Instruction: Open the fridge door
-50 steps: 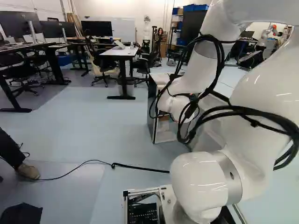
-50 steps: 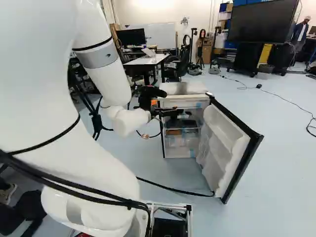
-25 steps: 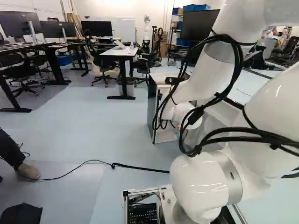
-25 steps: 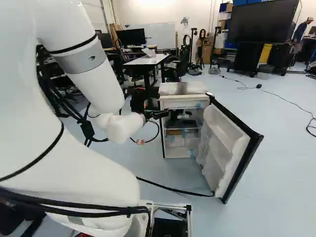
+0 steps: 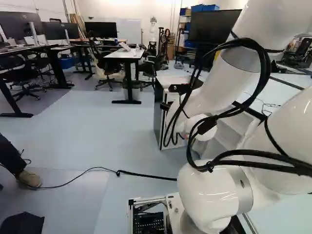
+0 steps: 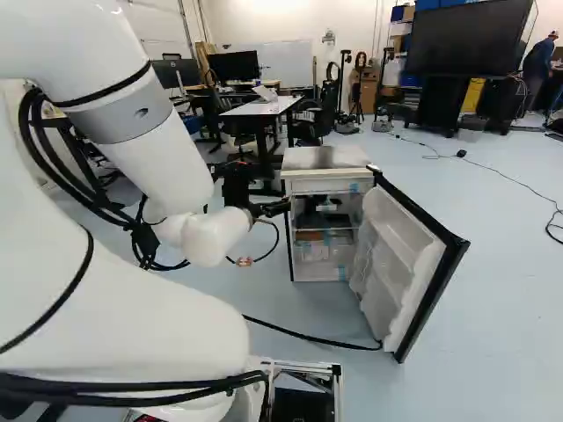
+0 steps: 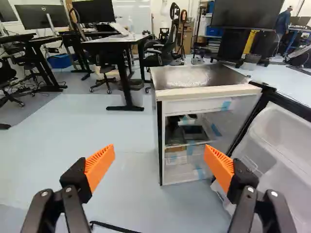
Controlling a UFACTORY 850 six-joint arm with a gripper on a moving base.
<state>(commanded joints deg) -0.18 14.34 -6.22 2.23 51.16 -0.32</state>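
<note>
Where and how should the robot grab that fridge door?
Probably by the upright free edge of the fridge door, coming from the side of the base: the door stands swung open with that slim edge toward the base, so the tool could likely straddle it.

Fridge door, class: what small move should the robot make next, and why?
Probably ease the tool slightly back from the fridge. The door already stands wide open, showing the fridge's inside, and the tool's fingers are spread, gripping nothing, so further pulling seems unneeded.
</note>
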